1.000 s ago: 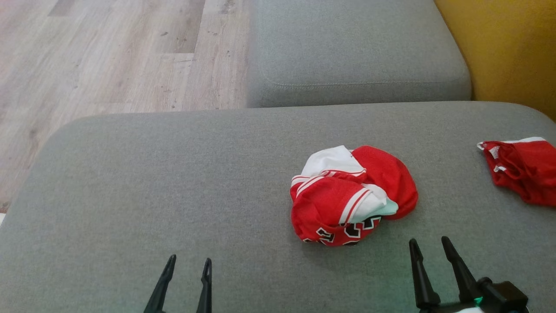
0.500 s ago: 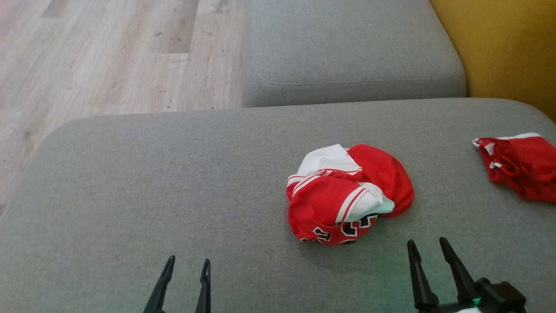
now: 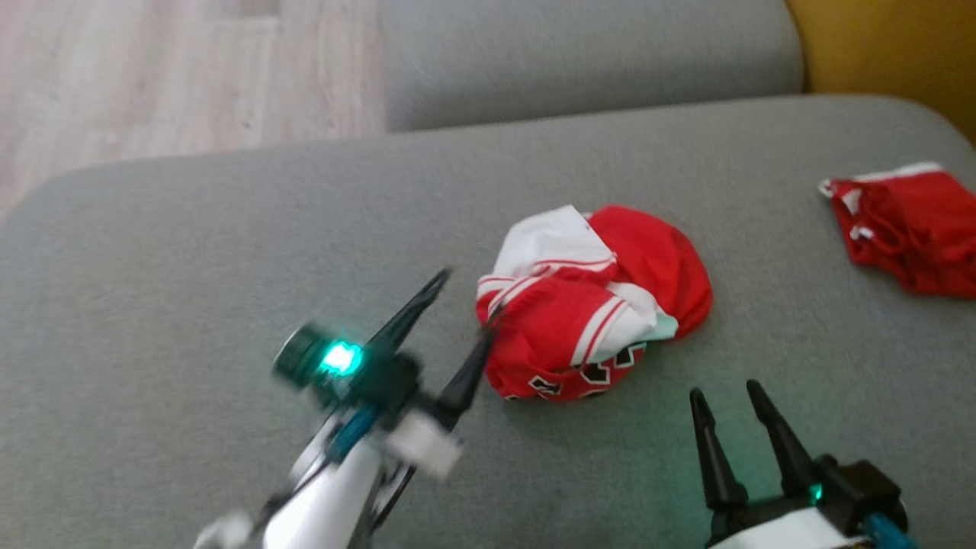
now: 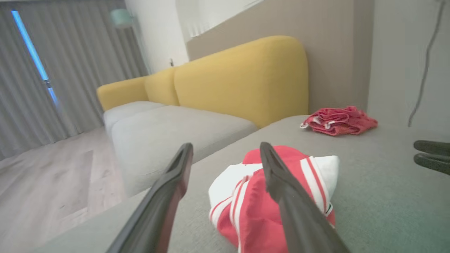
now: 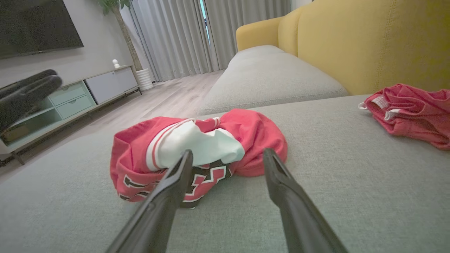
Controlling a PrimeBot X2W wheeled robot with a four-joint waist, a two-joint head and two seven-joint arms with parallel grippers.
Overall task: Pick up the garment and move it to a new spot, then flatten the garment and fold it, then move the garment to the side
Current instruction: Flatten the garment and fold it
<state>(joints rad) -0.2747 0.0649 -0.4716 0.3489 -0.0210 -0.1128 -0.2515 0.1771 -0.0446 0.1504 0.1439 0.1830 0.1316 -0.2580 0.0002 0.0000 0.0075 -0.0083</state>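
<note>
Garment (image 3: 595, 301): one, crumpled; one smaller red cloth (image 3: 907, 229) well apart.

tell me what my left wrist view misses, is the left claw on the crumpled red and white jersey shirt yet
observer: In the head view the left claw is open, one finger at the crumpled red-and-white jersey shirt's left edge, the other over the bare grey fabric cushion; contact is too blurred to tell.
operator: where's the right claw
observer: The right claw is open, pointing at the shirt's near side, apart from it.
operator: any print showing
observer: There is white-outlined black lettering along the shirt's near bottom edge.
</note>
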